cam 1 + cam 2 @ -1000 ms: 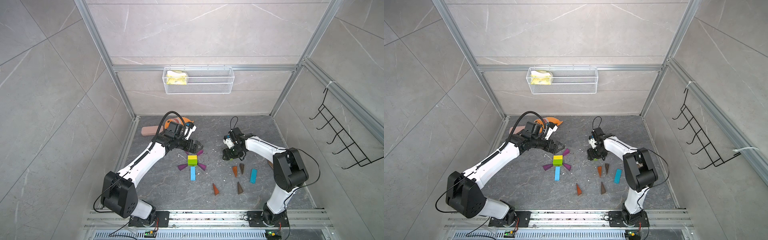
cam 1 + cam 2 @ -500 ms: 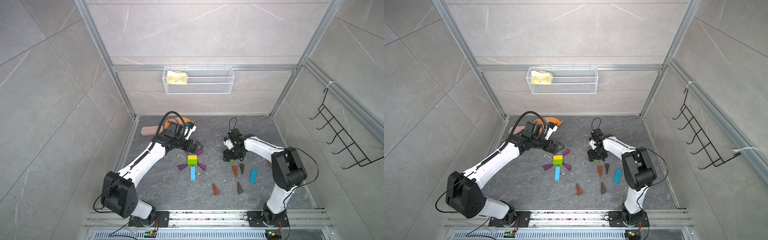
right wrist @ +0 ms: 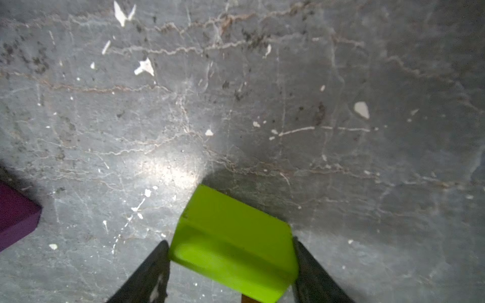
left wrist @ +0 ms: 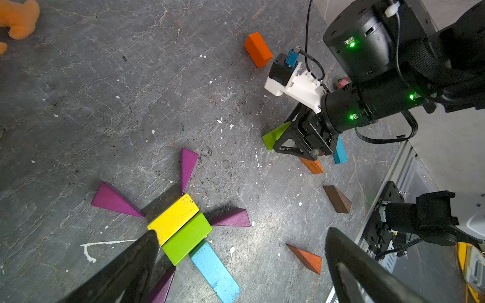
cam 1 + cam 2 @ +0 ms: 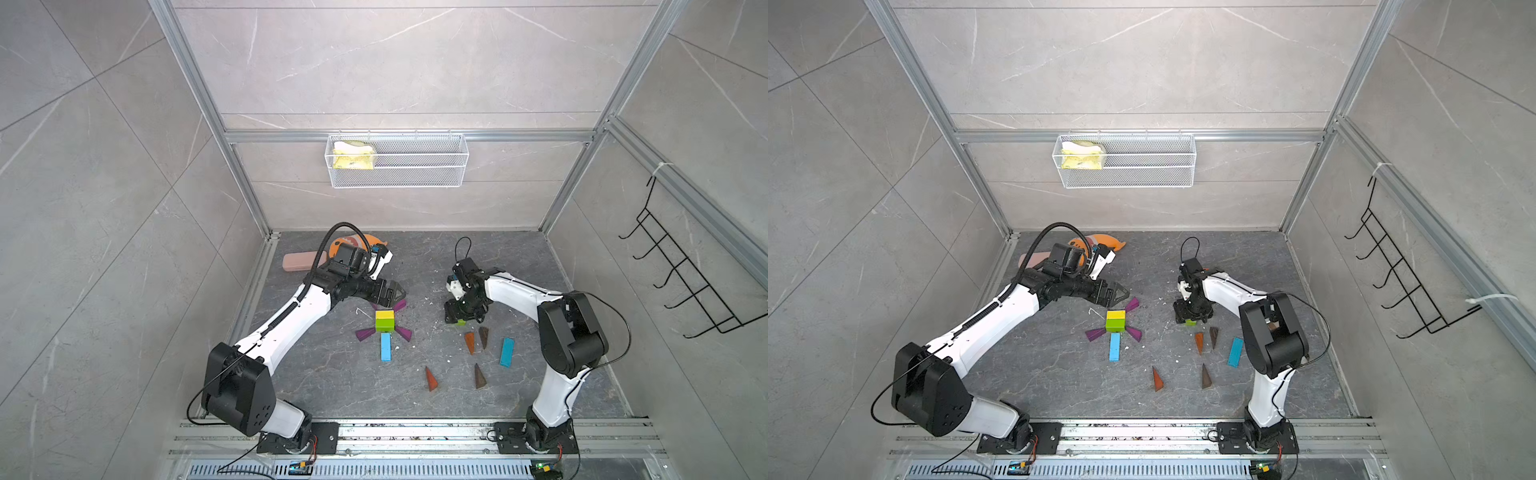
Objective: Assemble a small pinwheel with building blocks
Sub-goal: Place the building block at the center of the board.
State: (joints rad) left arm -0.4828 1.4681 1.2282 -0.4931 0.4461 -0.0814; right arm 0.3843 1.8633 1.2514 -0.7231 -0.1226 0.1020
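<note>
A yellow brick (image 5: pixel 385 316) and a green brick (image 4: pixel 186 237) lie side by side on the dark floor. Purple wedges (image 4: pixel 115 200) point inward around them, and a light-blue bar (image 5: pixel 385 347) touches the green one. My left gripper (image 4: pixel 241 236) hangs open just behind this cluster and holds nothing; it also shows in a top view (image 5: pixel 399 293). To the right, my right gripper (image 3: pixel 231 242) is shut on a second green brick (image 3: pixel 233 244), tilted and low over the floor. Orange wedges (image 5: pixel 431 379), brown wedges (image 5: pixel 479 376), another blue bar (image 5: pixel 506 351) and an orange brick (image 4: pixel 257 49) lie loose.
A pink oblong case (image 5: pixel 299 262) and an orange plush shark (image 5: pixel 353 243) lie at the back left, behind my left arm. A wire basket (image 5: pixel 397 166) hangs on the back wall and a black hook rack (image 5: pixel 681 282) on the right wall.
</note>
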